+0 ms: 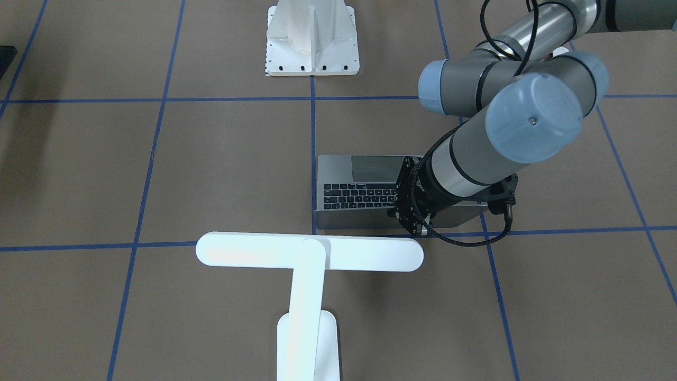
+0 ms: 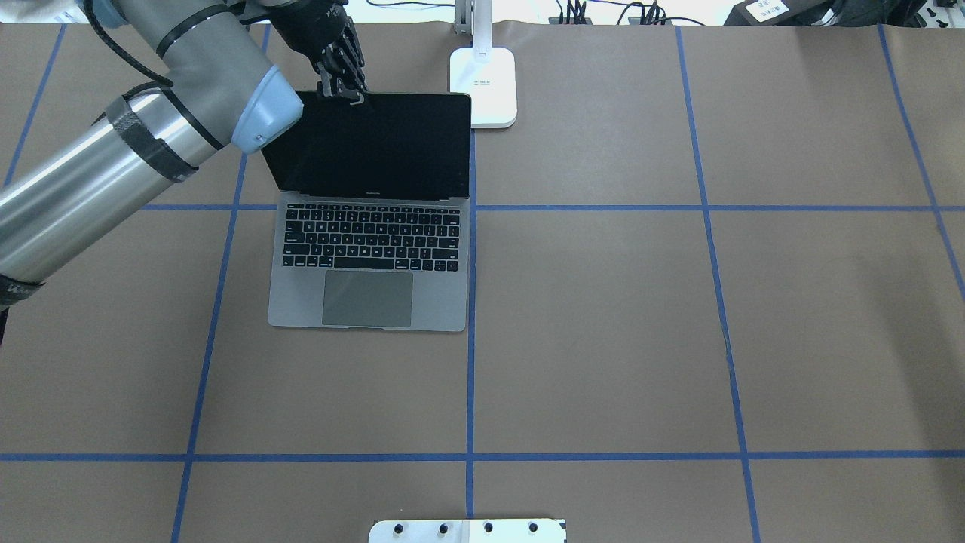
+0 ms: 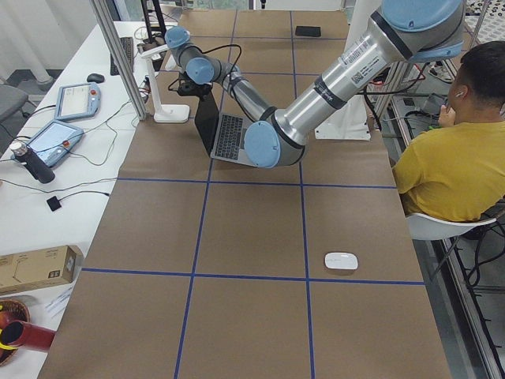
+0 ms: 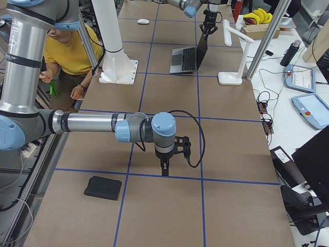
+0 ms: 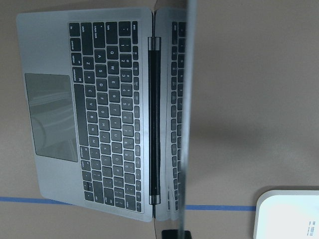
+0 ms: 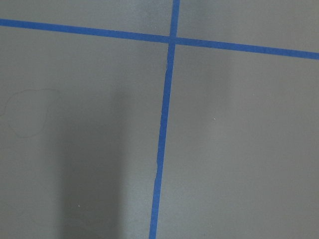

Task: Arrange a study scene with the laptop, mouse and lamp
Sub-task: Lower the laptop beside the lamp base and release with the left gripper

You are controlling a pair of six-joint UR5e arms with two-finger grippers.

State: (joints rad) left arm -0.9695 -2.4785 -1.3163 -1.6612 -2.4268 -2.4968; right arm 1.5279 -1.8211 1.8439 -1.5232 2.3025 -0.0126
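Two of three items look placed. The laptop (image 2: pixel 369 249) sits open on the table's (image 2: pixel 678 339) left half, toward the far edge. Its hinge runs parallel to that edge and the keyboard faces the robot. The lamp (image 1: pixel 309 254) stands at the far edge just behind the lid's right corner. Its base is near the lid but apart from it in the left wrist view, and its head bar is parallel to the lid.

Left gripper (image 2: pixel 345 89) is clamped on the lid's top edge near the middle; lid reads near upright. Right gripper (image 4: pixel 164 167) points down by a blue tape (image 6: pixel 164 124) crossing toward the table's right end; can't tell if parted or closed.

The mouse (image 3: pixel 341 260) lies near the table's left end, robot-side edge, well apart from the laptop.

My read: lid opening is about done, next is let go and fetch the mouse. It lies left and robot-ward of the left gripper, so the left arm is clearly nearer.
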